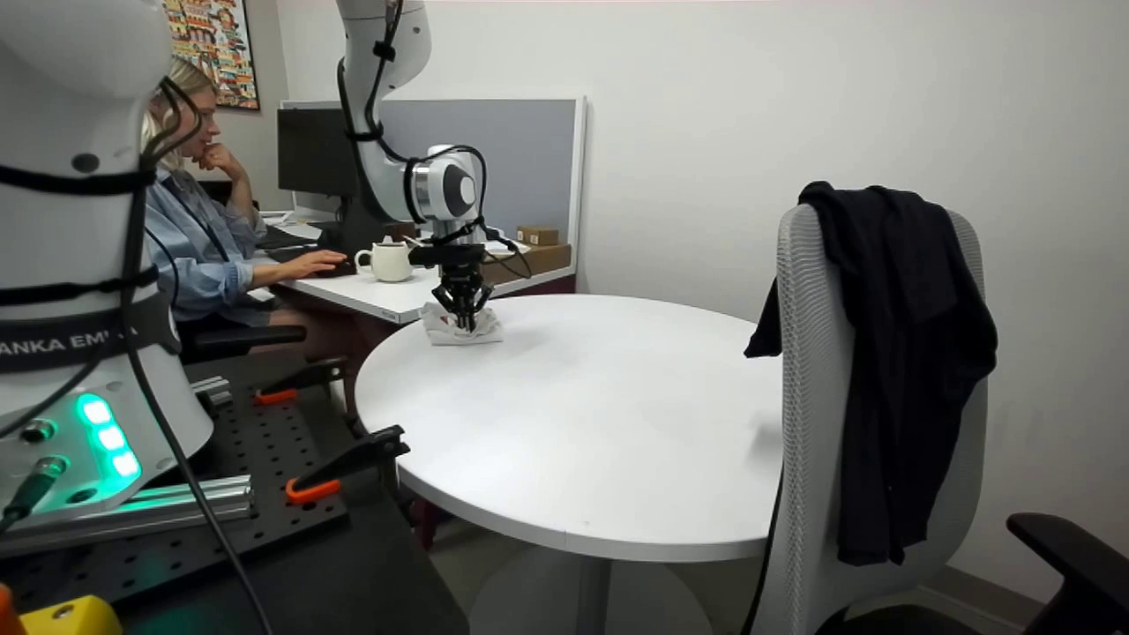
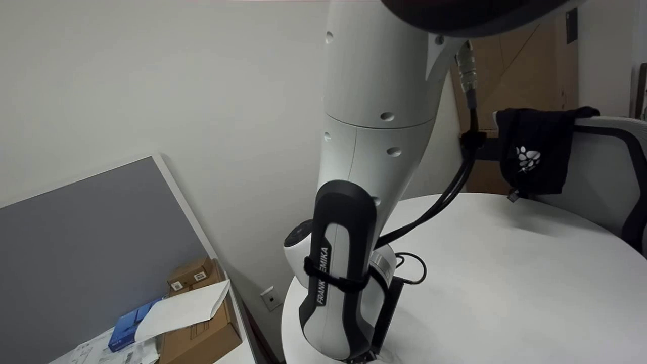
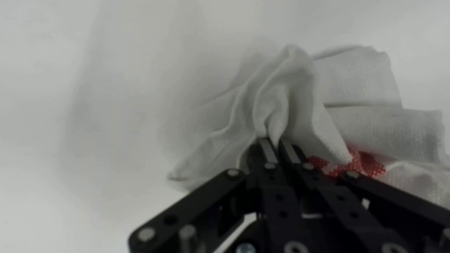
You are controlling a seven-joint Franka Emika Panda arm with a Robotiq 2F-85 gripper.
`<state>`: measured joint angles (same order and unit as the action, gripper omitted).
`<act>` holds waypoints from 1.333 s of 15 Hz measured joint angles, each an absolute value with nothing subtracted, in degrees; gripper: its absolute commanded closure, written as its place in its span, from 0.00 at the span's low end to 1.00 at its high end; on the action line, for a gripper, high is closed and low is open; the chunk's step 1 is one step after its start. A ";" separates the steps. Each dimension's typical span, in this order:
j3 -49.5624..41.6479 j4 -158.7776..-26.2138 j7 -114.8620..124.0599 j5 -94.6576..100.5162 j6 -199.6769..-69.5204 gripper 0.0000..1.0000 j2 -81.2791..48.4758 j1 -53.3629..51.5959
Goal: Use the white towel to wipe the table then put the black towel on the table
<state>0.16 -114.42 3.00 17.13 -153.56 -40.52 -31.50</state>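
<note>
- Up close, by the robot's foot [image 1: 163, 397], two black clamps [image 1: 348, 461] with orange tips sit on one black stand [image 1: 379, 573]. Three green lights [image 1: 111, 438] shine on the foot.
- Next comes one chair [image 1: 807, 414] with a grey back. One black cloth [image 1: 900, 353] hangs over its top. In an exterior view it shows one white paw mark [image 2: 528, 158].
- Beside the chair is one round white surface [image 1: 600, 414].
- At the rim near one white desk [image 1: 353, 296], one hand [image 3: 278, 149] points down. Its two fingers [image 3: 269, 151] are pinched close, with a fold of one white towel [image 3: 299, 105] between them.
- The white towel lies crumpled on the surface. A red patch [image 3: 367, 167] with white dots shows at one side.
- On the desk stand one cream pot [image 1: 390, 263] and one dark screen [image 1: 313, 150]. One person [image 1: 190, 256] in a blue shirt sits there, one arm bent up to the face.
- Farther along the desk are two brown boxes [image 2: 189, 275], seen in both exterior views, and one blue box [image 2: 132, 321].
- Behind that, one grey board [image 1: 529, 159] stands, and one bright picture [image 1: 220, 53] hangs on the wall [image 1: 267, 62].
</note>
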 measured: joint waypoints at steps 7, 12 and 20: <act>1.12 -105.49 7.24 18.03 -150.09 0.98 -44.92 -37.18; -0.10 -104.50 9.62 18.41 -150.24 0.98 -45.51 -38.61; -5.98 -113.65 10.68 18.29 -161.30 0.98 -42.08 -28.82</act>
